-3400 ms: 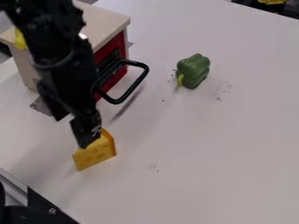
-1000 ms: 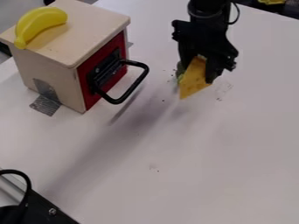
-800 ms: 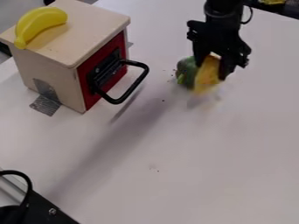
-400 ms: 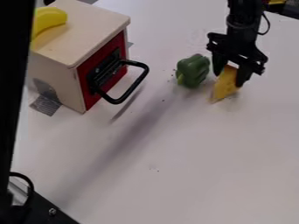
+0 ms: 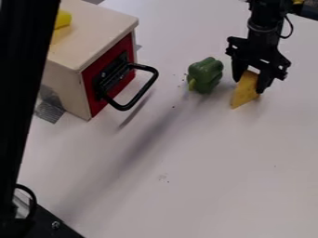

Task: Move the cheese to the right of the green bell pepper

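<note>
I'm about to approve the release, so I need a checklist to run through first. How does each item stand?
1. Cheese to the right of the green bell pepper in the camera view: ok.
2. Gap between cheese and pepper: ok, bare table shows between them.
3. Cheese held between the fingers of the end effector: ok.
4. Cheese resting fully on the table: cannot tell.
5. End effector away from the black handle: ok.
6. Cheese let go: not ok.

Yellow cheese wedge (image 5: pixel 245 92) with small pits, standing upright between the pincer's (image 5: pixel 253 84) fingers, just right of a glossy green bell pepper (image 5: pixel 205 75) on the pale surface (image 5: pixel 186 176).
</note>
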{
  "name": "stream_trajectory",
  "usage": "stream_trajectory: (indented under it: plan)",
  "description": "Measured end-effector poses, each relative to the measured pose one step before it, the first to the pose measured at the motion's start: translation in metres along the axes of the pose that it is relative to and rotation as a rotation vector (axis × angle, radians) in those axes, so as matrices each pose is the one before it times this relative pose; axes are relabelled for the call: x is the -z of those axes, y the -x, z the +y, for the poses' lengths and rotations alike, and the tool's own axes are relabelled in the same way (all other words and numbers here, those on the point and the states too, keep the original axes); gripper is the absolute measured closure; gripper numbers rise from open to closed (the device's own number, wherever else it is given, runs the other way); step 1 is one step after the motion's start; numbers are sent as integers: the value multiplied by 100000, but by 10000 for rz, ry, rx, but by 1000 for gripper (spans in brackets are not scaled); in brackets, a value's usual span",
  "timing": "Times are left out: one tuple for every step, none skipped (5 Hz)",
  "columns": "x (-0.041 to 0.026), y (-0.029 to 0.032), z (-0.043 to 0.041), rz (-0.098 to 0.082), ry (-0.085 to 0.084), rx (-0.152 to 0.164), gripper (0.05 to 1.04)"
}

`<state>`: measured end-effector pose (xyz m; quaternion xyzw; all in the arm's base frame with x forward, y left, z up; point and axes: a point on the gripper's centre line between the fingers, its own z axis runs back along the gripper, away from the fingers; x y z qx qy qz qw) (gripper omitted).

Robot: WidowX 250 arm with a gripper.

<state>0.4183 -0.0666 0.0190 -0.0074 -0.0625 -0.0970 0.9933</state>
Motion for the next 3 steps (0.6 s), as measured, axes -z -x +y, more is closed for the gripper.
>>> stream_trajectory:
  plan:
    - [-817,247,-183,133,110,-49,118]
    - [-4669,-1019,-332,-850,105,150,89]
    - [-969,346,798,2,-495,300,89]
